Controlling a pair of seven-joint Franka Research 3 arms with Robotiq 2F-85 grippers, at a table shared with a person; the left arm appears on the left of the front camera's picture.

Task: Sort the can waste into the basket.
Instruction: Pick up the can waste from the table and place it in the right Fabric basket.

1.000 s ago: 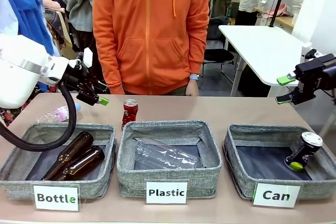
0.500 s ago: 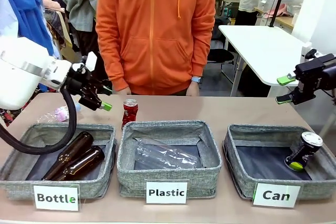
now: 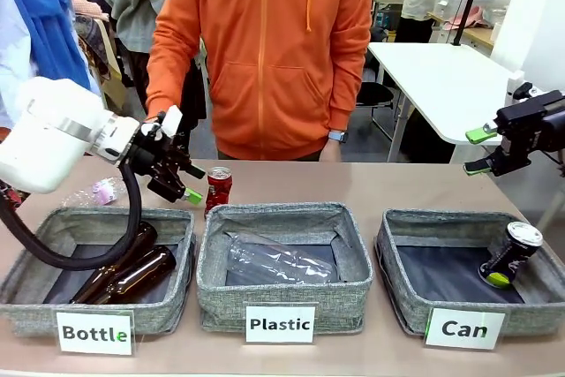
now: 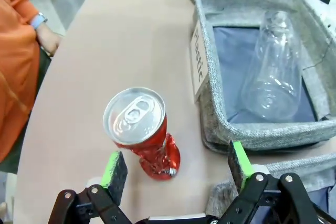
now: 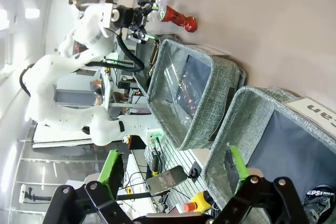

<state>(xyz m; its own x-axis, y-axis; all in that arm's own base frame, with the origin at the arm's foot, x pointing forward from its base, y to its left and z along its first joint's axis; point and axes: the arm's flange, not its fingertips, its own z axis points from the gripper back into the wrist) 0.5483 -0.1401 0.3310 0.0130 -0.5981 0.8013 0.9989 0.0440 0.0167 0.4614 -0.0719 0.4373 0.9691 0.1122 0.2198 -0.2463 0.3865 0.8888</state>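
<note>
three grey baskets on the desk's near edge (bottle basket [image 3: 97, 215], plastic basket [image 3: 221, 293], can basket [image 3: 397, 289]), two cans (red can [image 3: 218, 187], black can [image 3: 510, 253]), two brown glass bottles [image 3: 132, 269] and two clear plastic bottles [image 3: 274, 262].

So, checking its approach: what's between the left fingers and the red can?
Nothing: the left wrist view shows bare table between left fingers and red can.

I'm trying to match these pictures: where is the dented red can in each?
Front view: red can left of centre, behind the Plastic basket.
Left wrist view: can lower middle, basket at right.
Right wrist view: can top middle, basket below.
Shared landmark: the Plastic basket.
</note>
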